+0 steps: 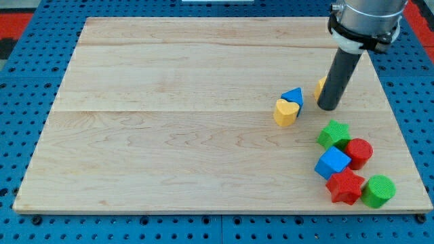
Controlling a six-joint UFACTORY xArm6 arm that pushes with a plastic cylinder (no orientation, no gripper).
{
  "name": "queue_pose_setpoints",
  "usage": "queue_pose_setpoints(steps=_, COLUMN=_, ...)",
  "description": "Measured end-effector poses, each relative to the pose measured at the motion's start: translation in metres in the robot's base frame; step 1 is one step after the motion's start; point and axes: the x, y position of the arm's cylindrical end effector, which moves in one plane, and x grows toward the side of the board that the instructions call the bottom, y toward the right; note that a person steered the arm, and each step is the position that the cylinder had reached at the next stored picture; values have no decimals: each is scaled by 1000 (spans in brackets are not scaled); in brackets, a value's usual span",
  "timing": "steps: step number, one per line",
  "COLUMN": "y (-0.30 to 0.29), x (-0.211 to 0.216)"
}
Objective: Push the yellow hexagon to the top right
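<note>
The yellow hexagon (319, 87) lies at the board's right, mostly hidden behind my rod; only its left edge shows. My tip (329, 107) rests on the board just to the right of and slightly below it, touching or nearly touching it. A blue triangular block (293, 97) and a yellow heart (285, 112) sit just left of the tip.
A cluster lies at the lower right: a green star (333, 134), a red cylinder (359, 152), a blue cube (332, 163), a red star (345, 186) and a green cylinder (378, 191). The wooden board (169, 102) lies on a blue pegboard.
</note>
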Motion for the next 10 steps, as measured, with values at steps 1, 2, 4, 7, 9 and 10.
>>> queue_pose_setpoints(steps=1, y=4, x=-45)
queue_pose_setpoints(steps=2, y=29, x=-28)
queue_pose_setpoints(steps=4, y=27, x=-114)
queue_pose_setpoints(steps=7, y=-27, x=-94)
queue_pose_setpoints(steps=9, y=18, x=-141)
queue_pose_setpoints(steps=10, y=16, x=-134)
